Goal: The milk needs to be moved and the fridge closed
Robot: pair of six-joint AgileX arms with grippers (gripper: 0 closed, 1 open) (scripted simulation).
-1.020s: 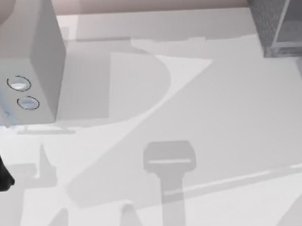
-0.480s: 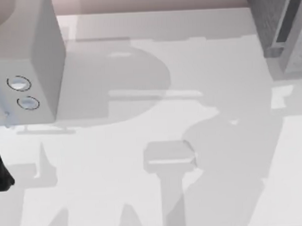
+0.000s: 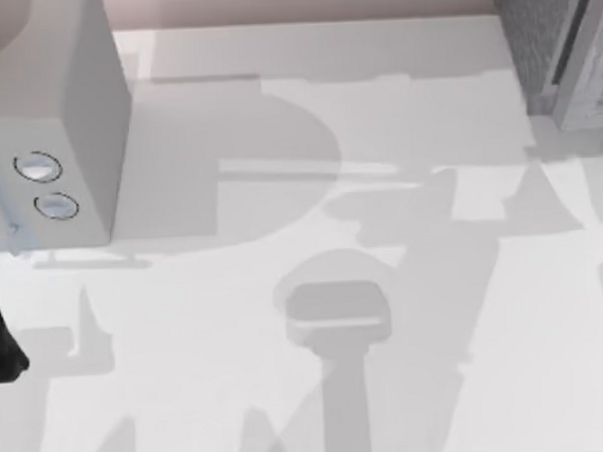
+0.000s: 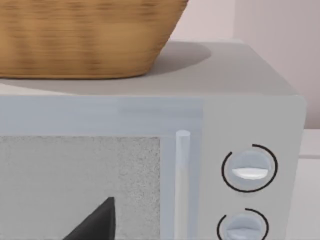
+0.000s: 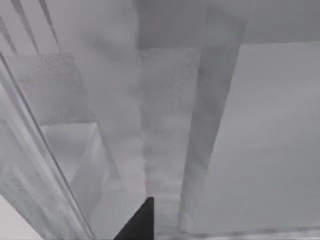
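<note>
At the far left of the desk (image 3: 308, 136) stands a pale microwave (image 3: 67, 116), the parked left arm before it. At the far right the fridge (image 3: 533, 36) looks nearly closed; the right arm seems to be pushing its door (image 3: 585, 73). End effector states: cannot tell.
</note>
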